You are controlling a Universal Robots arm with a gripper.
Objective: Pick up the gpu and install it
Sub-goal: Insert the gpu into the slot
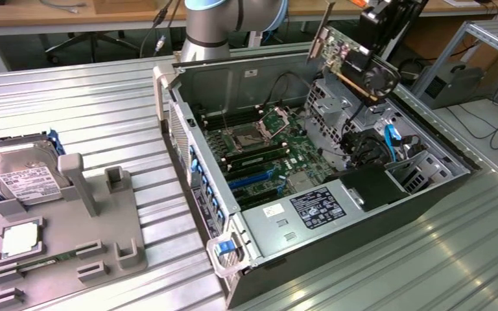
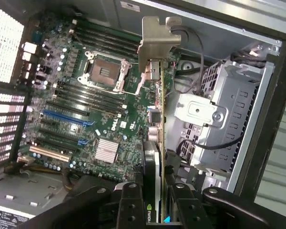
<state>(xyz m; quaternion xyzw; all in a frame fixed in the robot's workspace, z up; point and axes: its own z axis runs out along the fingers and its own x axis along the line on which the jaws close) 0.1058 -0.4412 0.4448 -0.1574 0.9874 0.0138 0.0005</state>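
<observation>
**Q:** Where is the gpu [image 1: 342,52]?
**A:** Raised above the open computer case [image 1: 231,71], over the case's far corner, held on edge with its silvery bracket at one end.
**Q:** And the jaws?
**A:** The gripper [image 2: 155,200] has its jaws narrow, clamped on the card's two faces. The card appears clear of the case, though depth is hard to judge.
</observation>
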